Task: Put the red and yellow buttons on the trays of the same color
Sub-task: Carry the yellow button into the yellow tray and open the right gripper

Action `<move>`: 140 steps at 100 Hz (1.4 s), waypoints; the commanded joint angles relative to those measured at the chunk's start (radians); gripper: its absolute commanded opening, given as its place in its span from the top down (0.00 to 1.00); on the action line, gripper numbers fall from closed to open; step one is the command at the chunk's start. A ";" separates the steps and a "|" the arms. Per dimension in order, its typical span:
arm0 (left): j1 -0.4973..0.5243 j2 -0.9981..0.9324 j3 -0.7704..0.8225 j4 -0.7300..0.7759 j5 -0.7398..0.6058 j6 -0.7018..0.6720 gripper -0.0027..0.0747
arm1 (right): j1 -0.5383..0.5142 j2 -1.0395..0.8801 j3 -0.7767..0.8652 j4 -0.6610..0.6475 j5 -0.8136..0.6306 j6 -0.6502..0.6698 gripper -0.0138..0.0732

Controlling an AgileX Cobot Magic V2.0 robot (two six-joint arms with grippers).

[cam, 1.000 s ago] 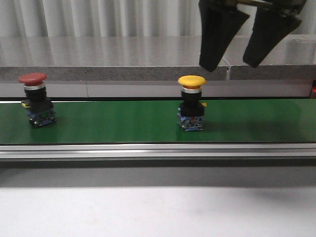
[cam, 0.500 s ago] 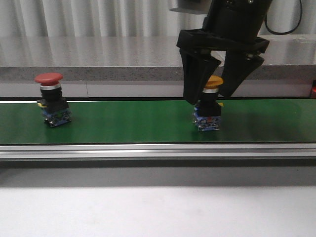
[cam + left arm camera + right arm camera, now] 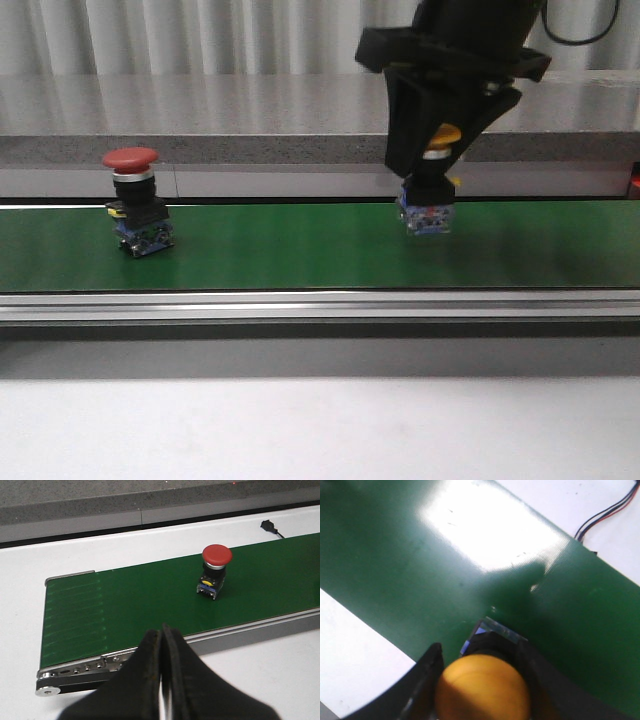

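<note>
Green conveyor belt (image 3: 280,250) runs left to right across the white table, with a grey stone ledge and pale ribbed curtain on the far side. At the right, the right gripper (image 3: 436,150) has its fingers clamped around the yellow button (image 3: 432,195), whose base hangs just clear of the belt. The red button (image 3: 137,200) stands upright on the belt's left part, well apart, while the left gripper (image 3: 161,645), fingers pressed together and holding nothing, hovers near the belt's near edge.
</note>
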 commanded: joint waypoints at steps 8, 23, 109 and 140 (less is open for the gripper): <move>-0.008 0.004 -0.026 -0.020 -0.076 -0.001 0.99 | -0.060 -0.115 -0.031 -0.005 -0.025 0.056 0.67; -0.008 0.004 -0.026 -0.020 -0.076 -0.001 0.99 | -0.151 -0.161 -0.031 -0.042 0.009 0.118 0.67; -0.008 0.004 -0.026 -0.020 -0.076 -0.001 0.99 | -0.877 -0.374 0.219 -0.091 0.037 0.202 0.67; -0.008 0.004 -0.026 -0.020 -0.076 -0.001 0.99 | -1.098 -0.379 0.304 -0.091 -0.030 0.202 0.67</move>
